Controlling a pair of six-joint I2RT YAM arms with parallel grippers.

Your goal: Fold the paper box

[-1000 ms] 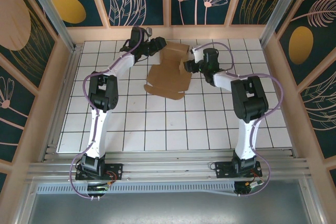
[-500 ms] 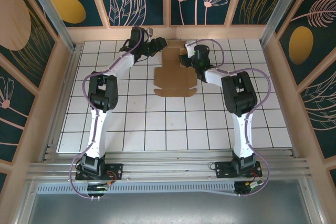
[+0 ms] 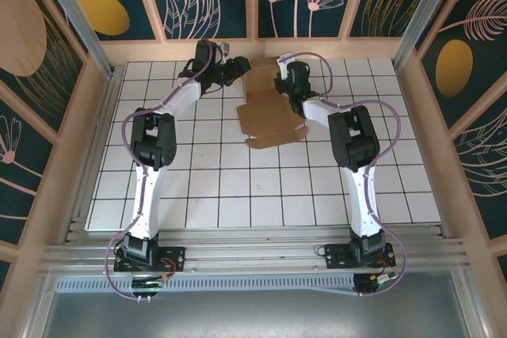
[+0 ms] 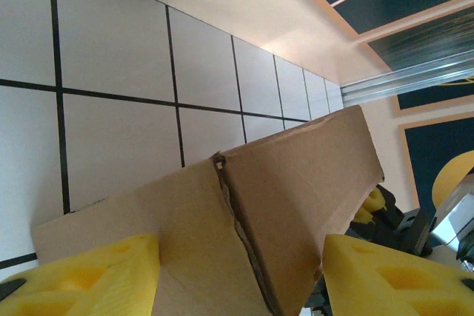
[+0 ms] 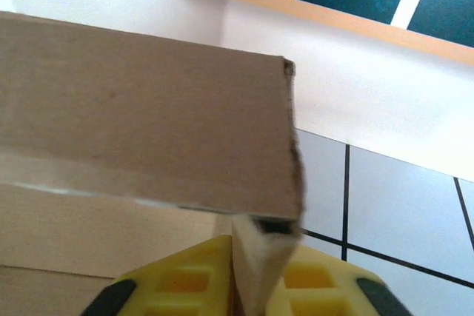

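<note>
Since a second ago my right arm has swung in toward the far edge, and the plain brown die-cut kraft-cardboard paper box (image 3: 269, 112) has turned with it, so its near end now sits further to my right on the white tiled counter (image 3: 198, 187). The sheet lies mostly flat at the far middle of the counter, and its far flaps are lifted between the two arms. The right end effector (image 5: 248, 275) is clamped on the thin edge of a raised flap, with yellow pads pressed on both sides of the card. The left end effector (image 4: 237, 283) stands with its fingers (image 4: 96, 275) wide apart, straddling a creased flap rather than pinching it. I judge the fold is barely begun. My worry is the ragged crease in the left wrist view, because pulling unevenly from the right could tear it further. With the left side not gripping, the sheet may also swivel again instead of bending. In the overhead view the two wrists are close together over the flaps, so a careless closing move could knock them into each other.
</note>
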